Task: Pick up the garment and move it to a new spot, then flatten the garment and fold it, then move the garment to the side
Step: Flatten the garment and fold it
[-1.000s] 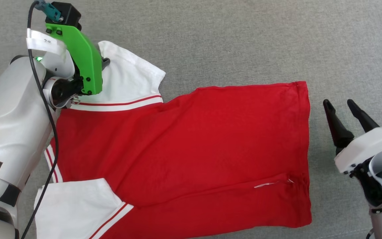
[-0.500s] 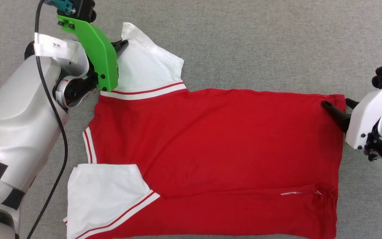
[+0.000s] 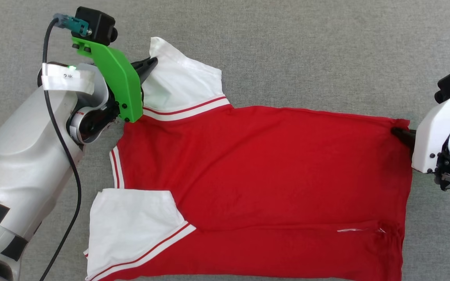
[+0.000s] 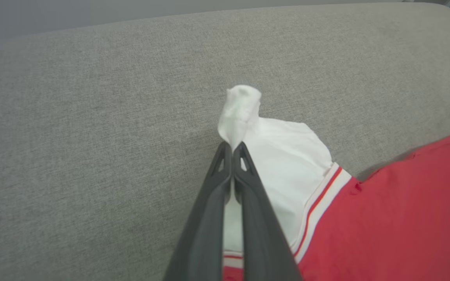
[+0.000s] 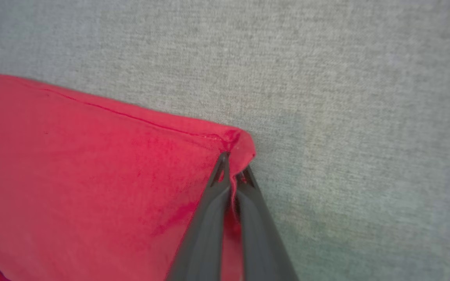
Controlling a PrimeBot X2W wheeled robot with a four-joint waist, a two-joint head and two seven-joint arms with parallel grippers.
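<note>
Garment lies spread on the gray cushion surface, plain red side up, strung between the two hands. Left gripper is clamped tight on the tip of the far white sleeve, and a nub of white cloth pokes out just past its fingertips. Right gripper is pinched closed on the red hem corner, with cloth caught between the tips. The other white sleeve lies flat, well behind the left hand, toward the robot.

This reads as the folding step. To do it well, lift the far edge with both hands together and carry it over toward the robot. Stop once the far edge lies over the near side. The right hand's bite looks shallow, corner only, so a hard tug could slip it.

Against the earlier frames: a second ago the right fingers stood apart, well clear of the hem. Half a second ago they straddled the corner, and now they are closed on it. The left grip on the sleeve is unchanged. The head camera has shifted, so the garment's drift across the picture is not reliable.
</note>
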